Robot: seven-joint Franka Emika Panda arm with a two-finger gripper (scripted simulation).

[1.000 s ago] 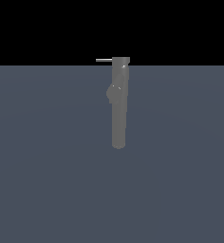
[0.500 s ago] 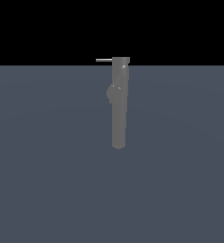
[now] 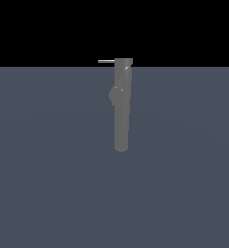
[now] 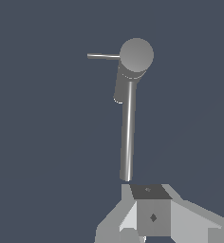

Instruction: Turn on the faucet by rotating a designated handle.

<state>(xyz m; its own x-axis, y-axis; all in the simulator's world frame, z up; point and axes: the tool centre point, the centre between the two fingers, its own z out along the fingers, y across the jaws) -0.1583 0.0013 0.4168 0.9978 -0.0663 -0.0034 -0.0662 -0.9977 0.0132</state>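
Note:
The faucet (image 3: 121, 116) is a long plain grey column with a rounded bulge on the side toward the exterior view's left. The handle (image 3: 106, 61), a thin light-grey rod, juts from the column's far end toward the exterior view's left. In the wrist view the faucet (image 4: 128, 137) shows as a round cap with a long tube running toward the camera, and the handle (image 4: 103, 56) sticks out sideways from the cap. My gripper (image 4: 151, 209) shows only as pale boxy parts at the frame's edge, apart from the faucet's near end. Its jaws cannot be read. It is not in the exterior view.
The faucet stands on a flat blue-grey surface (image 3: 48, 169) that runs to a black background at the far side. Nothing else shows on it.

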